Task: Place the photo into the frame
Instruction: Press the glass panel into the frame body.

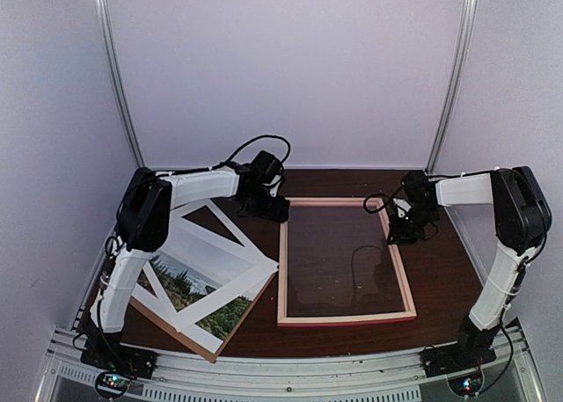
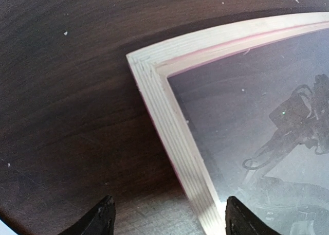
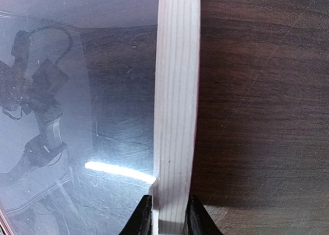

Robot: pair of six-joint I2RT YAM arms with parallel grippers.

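Frame point(image 1: 282, 270) lies back-up on the dark surface point(image 1: 440, 270), right jaws pinched on its right rail, left jaws spread wide and empty over its far-left corner, while the photo point(image 1: 180, 283) lies well left beneath a white mat point(image 1: 220, 252).

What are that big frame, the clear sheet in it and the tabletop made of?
The frame looks like pale layered wood, maybe plywood: fine parallel lines run along its rail, unpainted here, pink at the edge. The pane seems glass or acrylic: glossy, see-through, with reflections. The table shows dark wood grain, possibly laminate.
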